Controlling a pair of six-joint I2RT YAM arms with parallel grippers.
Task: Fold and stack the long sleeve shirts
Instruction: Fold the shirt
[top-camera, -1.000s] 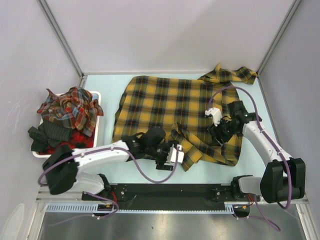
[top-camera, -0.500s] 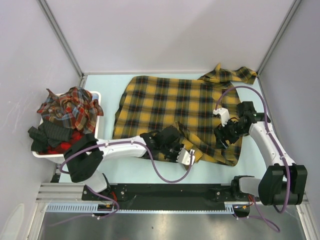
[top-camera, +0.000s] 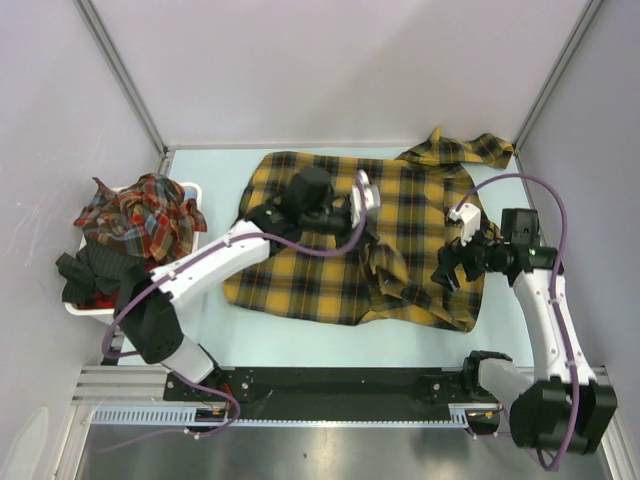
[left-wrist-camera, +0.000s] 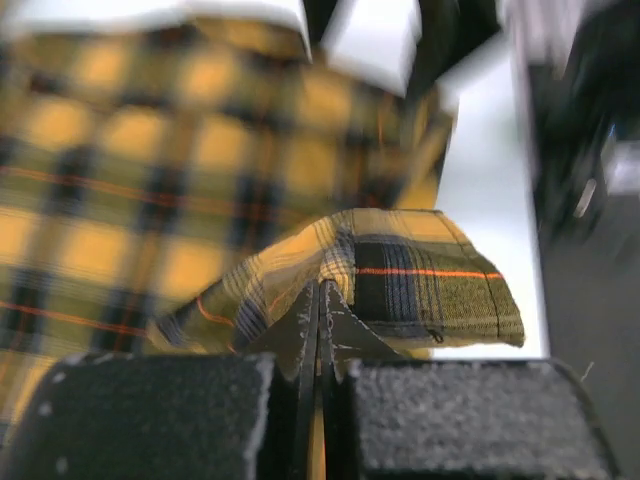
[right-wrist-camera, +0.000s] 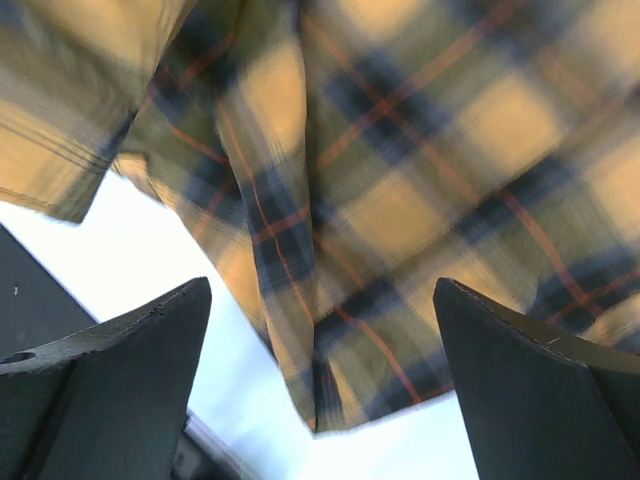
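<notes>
A mustard-yellow plaid long sleeve shirt (top-camera: 300, 272) lies spread across the table's middle, one sleeve bunched at the far right corner (top-camera: 470, 148). My left gripper (top-camera: 366, 212) hovers over the shirt's centre, shut on a fold of its fabric (left-wrist-camera: 400, 270), which hangs from the fingertips (left-wrist-camera: 320, 300). A lifted strip of cloth (top-camera: 388, 268) trails down from it toward the front hem. My right gripper (top-camera: 455, 266) is over the shirt's right side, open, with nothing between its fingers (right-wrist-camera: 130, 370); below it lie the shirt's edge (right-wrist-camera: 330, 330) and bare table.
A white basket (top-camera: 188, 188) at the left holds red plaid shirts (top-camera: 140, 218) and dark clothing (top-camera: 95, 270). Grey walls close in the far side and both flanks. The arms' black base rail (top-camera: 340, 385) runs along the near edge.
My left gripper closed on the shirt's front edge and carried it up and away toward the shirt's centre. The right gripper opened wide and drew back to the right.
</notes>
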